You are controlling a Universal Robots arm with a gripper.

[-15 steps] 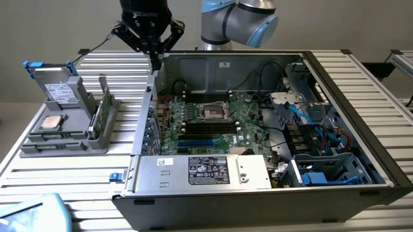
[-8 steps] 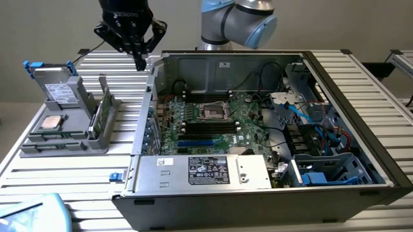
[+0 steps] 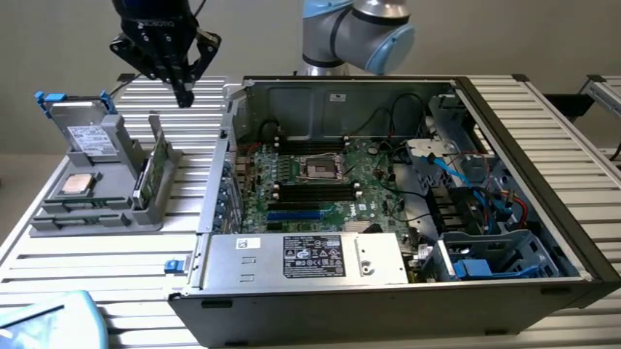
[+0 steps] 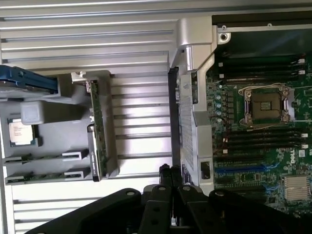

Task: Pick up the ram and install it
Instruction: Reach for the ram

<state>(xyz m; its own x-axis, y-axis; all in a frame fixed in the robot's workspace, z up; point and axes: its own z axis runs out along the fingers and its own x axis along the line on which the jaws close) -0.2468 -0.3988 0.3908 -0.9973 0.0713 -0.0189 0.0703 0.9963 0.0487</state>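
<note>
The ram (image 3: pixel 151 173) is a thin green stick standing on its edge in a grey holder (image 3: pixel 97 218) at the exterior view's left; in the wrist view the ram (image 4: pixel 94 127) runs along the holder's edge. My black gripper (image 3: pixel 182 93) hangs high above the slatted table, behind the holder and beside the case's corner, well clear of the ram. Its fingertips (image 4: pixel 165 171) are pressed together with nothing between them. The motherboard's black memory slots (image 3: pixel 313 190) lie on both sides of the processor socket (image 3: pixel 321 169), and the memory slots (image 4: pixel 263 139) look unfilled.
The holder also carries a grey drive with blue tabs (image 3: pixel 86 131), a square silver processor (image 3: pixel 78 184) and flat green boards (image 4: pixel 44 158) in side slots. The open computer case (image 3: pixel 223 145) stands at the exterior view's right, with its power supply (image 3: pixel 310 258) in front and cables (image 3: pixel 466 196).
</note>
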